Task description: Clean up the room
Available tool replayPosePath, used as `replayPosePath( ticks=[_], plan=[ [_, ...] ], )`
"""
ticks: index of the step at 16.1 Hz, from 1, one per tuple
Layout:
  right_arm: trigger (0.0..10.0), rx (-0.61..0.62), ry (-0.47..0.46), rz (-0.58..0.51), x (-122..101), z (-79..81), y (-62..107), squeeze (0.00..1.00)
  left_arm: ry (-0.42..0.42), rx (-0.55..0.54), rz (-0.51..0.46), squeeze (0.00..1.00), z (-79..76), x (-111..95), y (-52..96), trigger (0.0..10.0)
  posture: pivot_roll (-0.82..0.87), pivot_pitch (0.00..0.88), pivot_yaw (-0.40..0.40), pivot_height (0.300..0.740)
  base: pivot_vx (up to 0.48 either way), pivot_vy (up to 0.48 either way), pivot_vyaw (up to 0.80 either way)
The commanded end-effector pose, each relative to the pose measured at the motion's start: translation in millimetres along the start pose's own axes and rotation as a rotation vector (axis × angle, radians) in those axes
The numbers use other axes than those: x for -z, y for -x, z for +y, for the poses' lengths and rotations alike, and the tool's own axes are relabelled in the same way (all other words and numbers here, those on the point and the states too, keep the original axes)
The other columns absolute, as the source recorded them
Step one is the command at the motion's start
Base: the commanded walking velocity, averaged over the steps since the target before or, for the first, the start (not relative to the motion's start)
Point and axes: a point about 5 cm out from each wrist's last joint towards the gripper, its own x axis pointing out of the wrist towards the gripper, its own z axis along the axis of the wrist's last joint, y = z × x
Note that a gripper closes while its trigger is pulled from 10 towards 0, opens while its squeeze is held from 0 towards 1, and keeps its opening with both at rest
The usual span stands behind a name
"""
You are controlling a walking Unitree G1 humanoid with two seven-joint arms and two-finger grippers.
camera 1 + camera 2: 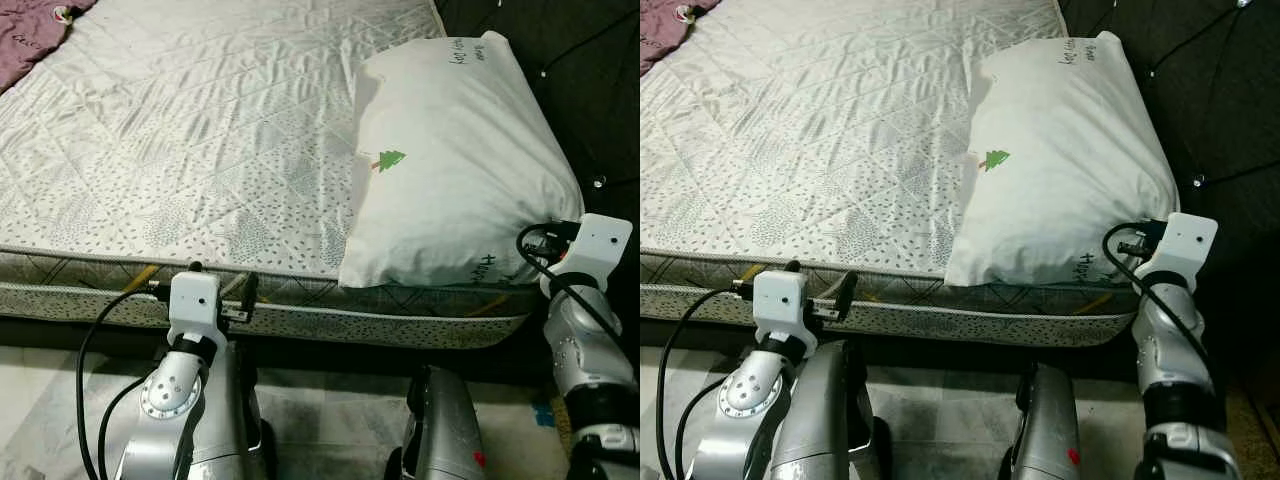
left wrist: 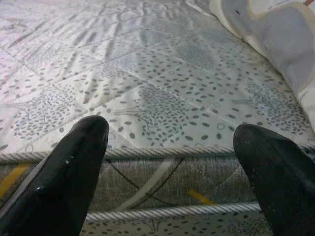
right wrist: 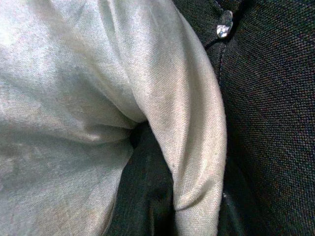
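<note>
While the left gripper (image 2: 167, 162) hovers with jaws apart at the quilted grey-patterned mattress (image 1: 200, 150) edge, the right gripper (image 1: 553, 237) meets the white cloth pillow (image 1: 450, 160). Its jaws are clamped on that pillow's corner.

Quilted, faintly shiny cloth on the mattress (image 1: 200, 140); smooth, sheeny woven cloth on the white pillow (image 1: 450, 160); glossy black fingers (image 2: 69, 182); dark, matt, coarse-woven headboard (image 3: 275, 123).
</note>
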Motion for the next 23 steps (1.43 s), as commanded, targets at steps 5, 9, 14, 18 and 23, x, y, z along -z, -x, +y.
replayPosePath(
  ticks=[5, 9, 14, 18, 23],
  plan=[
    [0.0, 0.063, 0.04, 0.082, 23.2, -20.4, 26.7, 0.0, -0.015, 0.009, 0.023, 0.0, 1.2, 5.5, 1.9, 10.0, 0.0, 0.118, -0.01, 0.515, 0.0, 0.0, 0.0],
    [0.0, 0.006, 0.029, 0.08, 19.5, -2.7, 25.7, 0.0, -0.021, 0.02, 0.026, 0.0, 0.0, 5.5, 1.3, 10.0, 0.01, 0.116, -0.004, 0.515, 0.0, 0.0, 0.0],
    [10.0, -0.013, 0.132, -0.025, -4.0, 9.0, 13.8, 1.0, -0.024, 0.009, 0.024, 0.0, 2.3, 4.4, 3.5, 10.0, 0.02, 0.114, -0.015, 0.515, 0.0, 0.0, 0.0],
    [10.0, 0.013, 0.161, -0.128, -31.9, 9.8, -0.7, 1.0, -0.019, 0.011, 0.027, 0.0, 0.9, 4.7, 3.4, 10.0, 0.02, 0.117, -0.017, 0.515, 0.0, 0.0, 0.0],
    [10.0, 0.04, 0.171, -0.187, -51.0, 9.8, -8.5, 1.0, -0.019, 0.001, 0.025, 0.0, 0.7, 4.4, 4.0, 10.0, 0.02, 0.122, -0.022, 0.515, 0.0, 0.0, 0.0]
  ],
)
